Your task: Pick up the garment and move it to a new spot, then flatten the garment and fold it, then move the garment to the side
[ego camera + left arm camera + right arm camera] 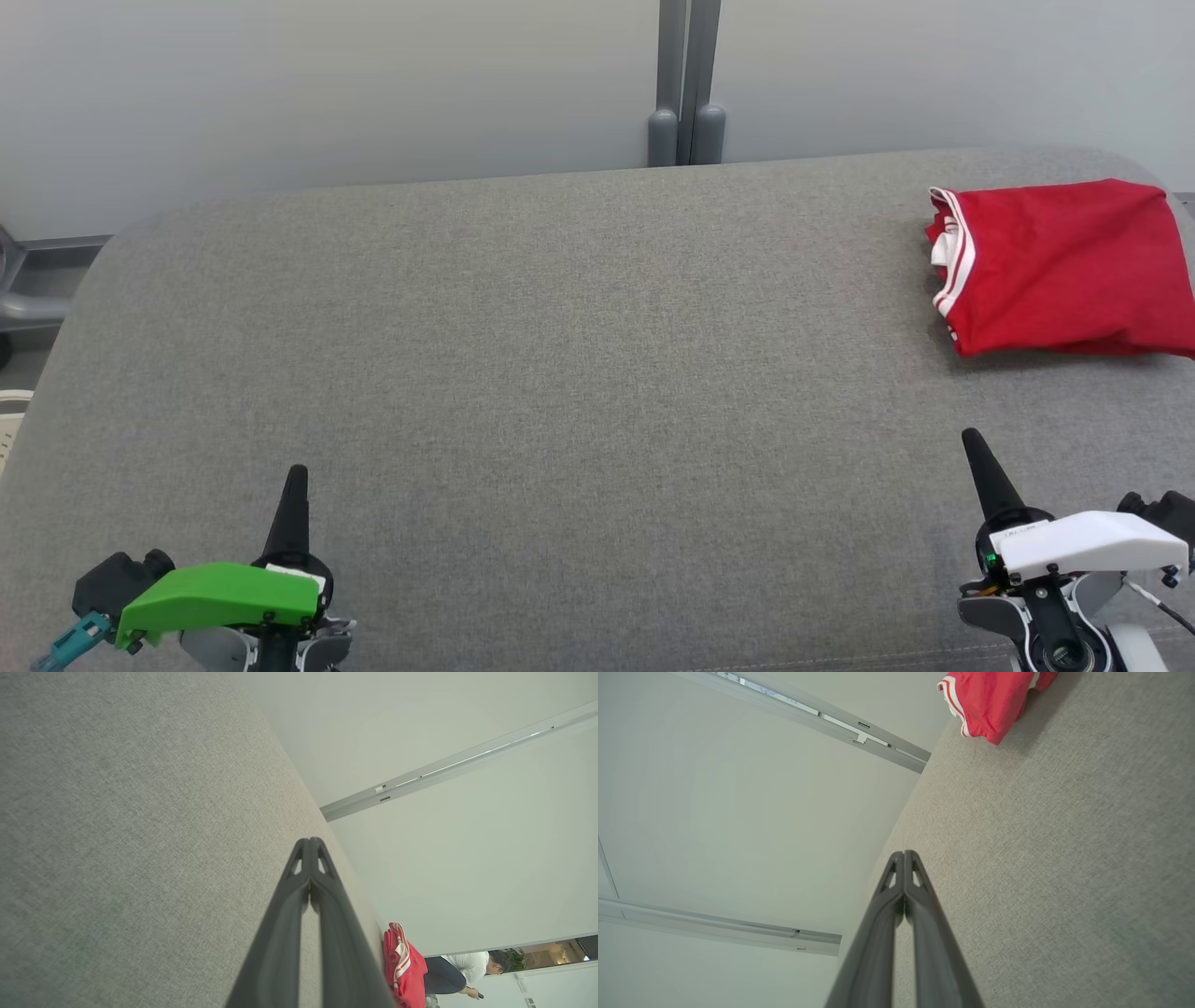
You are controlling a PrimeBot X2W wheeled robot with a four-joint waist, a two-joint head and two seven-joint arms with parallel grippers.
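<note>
both claws first. the left claw [296, 478] is pinched fully closed, its two dark fingers pressed into one spike with nothing between them. same deal with the right claw [974, 441]: closed tight, holding nothing. the wrist views back this up, with the fingers meeting at the tips and just the little slots showing near the ends. they sit low at the near edge of the grey fabric-covered table [579, 355], one at each side, fingers pointing away from the robot. can't tell if they're resting on the surface or hanging just above it.

moving outward, the garment [1060, 266] is over at the far right of the table, well apart from the left claw and a fair way ahead of the right one. it's red with white striped trim and lies as a compact, roughly rectangular bundle with its layers stacked, trim edge facing the middle of the table. its right end runs off the head view, so i can't see how close it gets to the table's edge.

my read: this looks like the tail end. the garment seems folded and parked off to the side, and neither claw is touching it. the fold's a bit lumpy, but i'd say there's nothing left except maybe tidying. it could in theory be a starting pile, it just looks too neat for that.

behind the table there's a pale wall [373, 93], and a person [467, 966] shows far off in the left wrist view.
</note>
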